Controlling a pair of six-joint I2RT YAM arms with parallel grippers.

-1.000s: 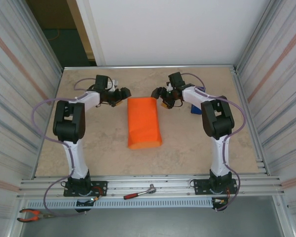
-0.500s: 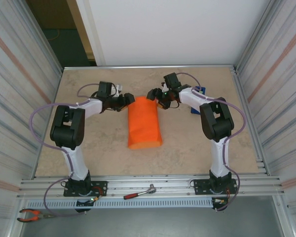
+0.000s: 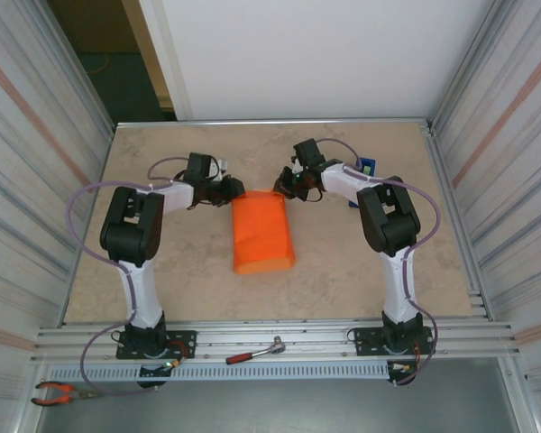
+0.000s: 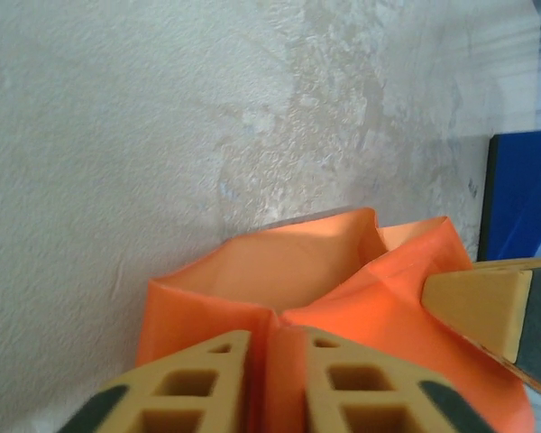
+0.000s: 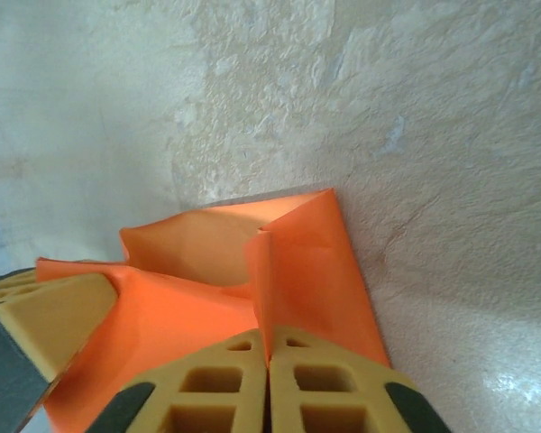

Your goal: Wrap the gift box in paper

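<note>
Shows bright orange paper point(image 3: 262, 233) folded into a long parcel, lying in the middle of the beige bench point(image 3: 162, 271), far end open and flaring like a bag mouth. At the far left corner of that end, left fingers point(image 4: 189, 383) still closing on an upright pleat of the paper; at the far right corner, right fingers point(image 5: 207, 388) pinched shut on a paper fold, both pairs facing each other across the opening. Beyond the right arm, a blue tape dispenser point(image 4: 518, 194) near the bench's far right side.
</note>
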